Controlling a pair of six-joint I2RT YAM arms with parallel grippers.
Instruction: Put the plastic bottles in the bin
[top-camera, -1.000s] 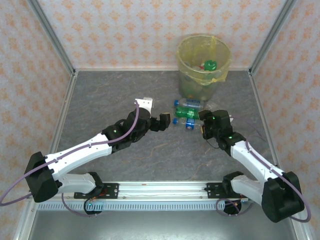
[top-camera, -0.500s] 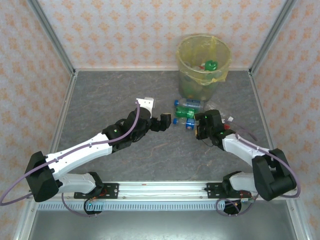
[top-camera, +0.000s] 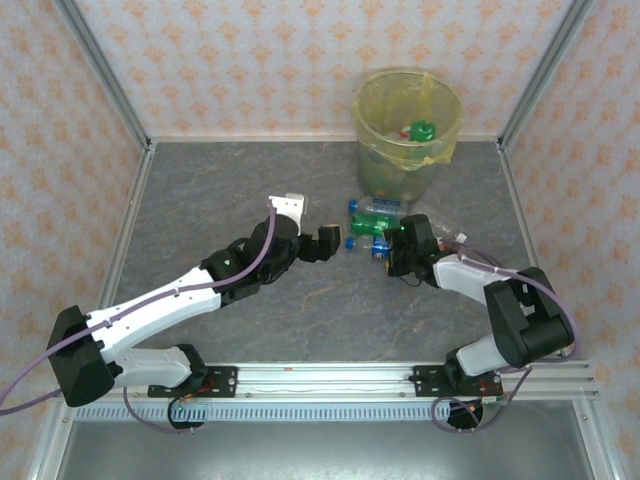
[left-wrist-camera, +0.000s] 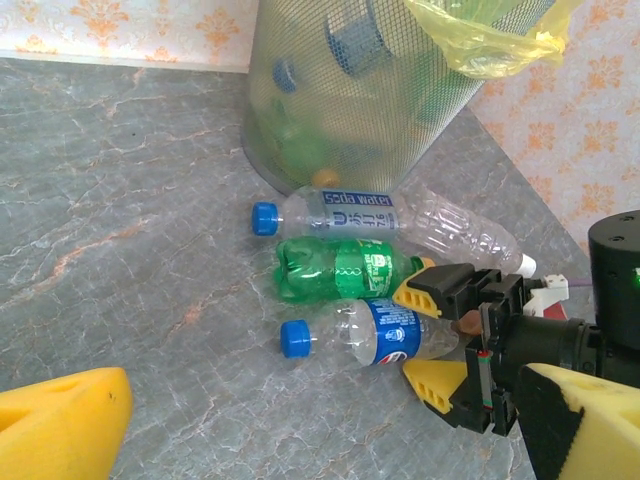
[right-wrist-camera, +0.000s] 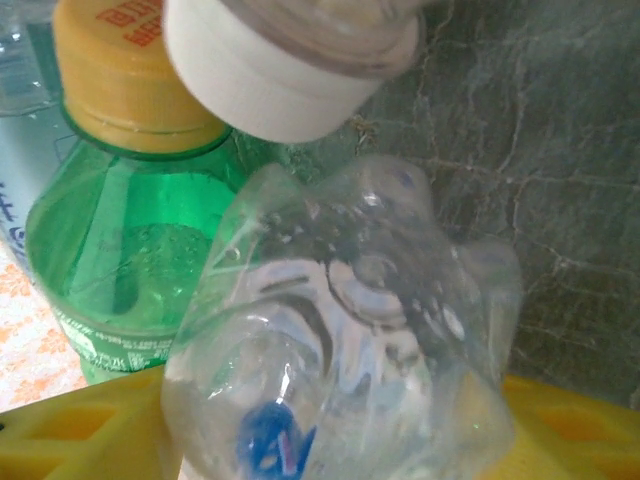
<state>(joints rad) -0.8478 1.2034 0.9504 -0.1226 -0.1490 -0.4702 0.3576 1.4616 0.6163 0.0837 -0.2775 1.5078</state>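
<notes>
The right claw (top-camera: 388, 250) has moved forward around the base of the blue-labelled bottle (left-wrist-camera: 385, 335), its jaws narrowing, clamped or not I cannot tell, so the next pick for the bin (top-camera: 385, 150) begins.

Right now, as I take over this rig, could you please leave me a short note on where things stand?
Left gripper: open and empty, poised left of the loose bottles.
Right gripper: jaws either side of the base of the blue-label bottle, which lies on the table. I cannot confirm a firm grip.
Done: several bottles, a green one among them, are in the bin.
Left: five bottles lie in front of the bin: the blue-label one, the green bottle, the soda-water bottle, a clear white-capped bottle and a red-labelled one partly hidden by the right gripper.
</notes>
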